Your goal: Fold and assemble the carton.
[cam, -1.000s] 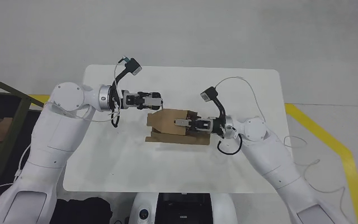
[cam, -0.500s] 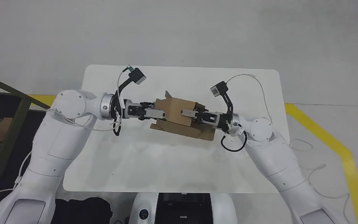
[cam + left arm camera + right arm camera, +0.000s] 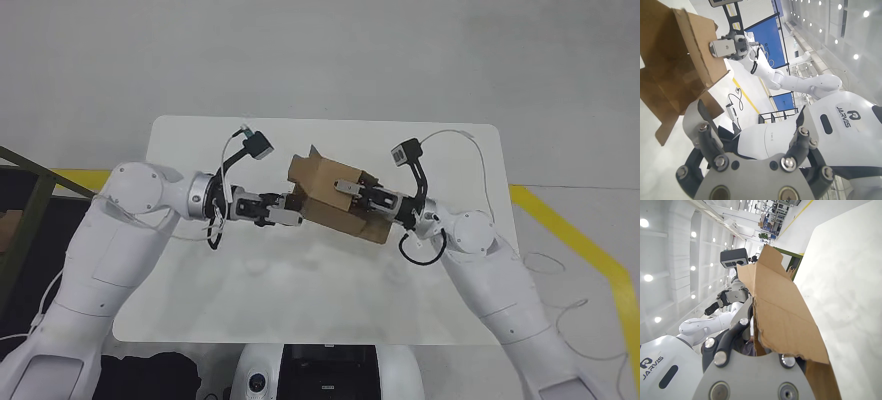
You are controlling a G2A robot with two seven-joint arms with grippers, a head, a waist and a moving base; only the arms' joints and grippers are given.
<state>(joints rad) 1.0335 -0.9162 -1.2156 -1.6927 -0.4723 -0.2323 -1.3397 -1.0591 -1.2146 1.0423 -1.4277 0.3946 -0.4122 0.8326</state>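
White hall lamps and a pale table [image 3: 200, 290] make the backdrop. Above that surface, tilted and apparently lifted off it, is the brown carton [image 3: 335, 195], a half-opened sleeve with its flaps loose.

One wall of it sits between the fingers of the right gripper [image 3: 346, 186]. A grey pad [image 3: 723, 48] presses flat on the wall's outer face near its cut edge, and in the right wrist view the cardboard runs on past the fingers, so they are pinching the carton. That hold looks meant to prop the sleeve up and tip its open end toward the other arm.

Just off that open end is the left gripper [image 3: 751, 113], its fingers [image 3: 690, 117] spread wide with nothing clamped between them. A loose flap [image 3: 714, 107] lies against the inner side of one finger, touching or very nearly. The other finger is well clear of the cardboard. I judge the spread stance is for nudging the flap inward with one finger rather than gripping it.

Folding seems at an early stage: the flaps stick out at odd angles and no end is closed. The likely risk is the thin wall twisting in the pinch when the flap is pushed.
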